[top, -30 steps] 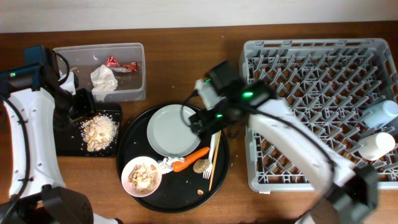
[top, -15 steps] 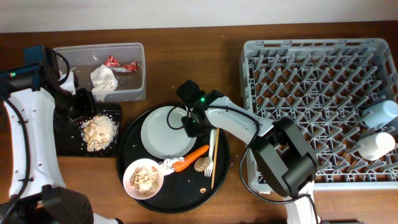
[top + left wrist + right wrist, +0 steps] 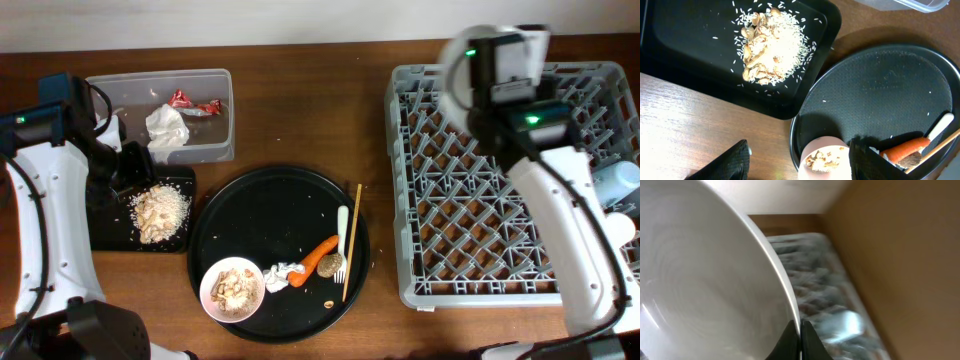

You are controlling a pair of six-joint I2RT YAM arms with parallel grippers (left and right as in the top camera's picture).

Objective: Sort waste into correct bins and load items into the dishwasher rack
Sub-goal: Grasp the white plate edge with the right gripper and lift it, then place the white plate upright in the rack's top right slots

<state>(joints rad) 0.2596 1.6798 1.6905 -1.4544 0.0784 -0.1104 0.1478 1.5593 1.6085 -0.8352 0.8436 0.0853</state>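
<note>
Right gripper (image 3: pixel 801 330) pinches white plate (image 3: pixel 705 280) rim, seemingly above dishwasher rack (image 3: pixel 520 200), 12 o'clock side; left gripper (image 3: pixel 799 149) gapes, empty.

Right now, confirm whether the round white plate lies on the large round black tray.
No, the plate is pinched edge-on in the right gripper, off the tray.
</note>
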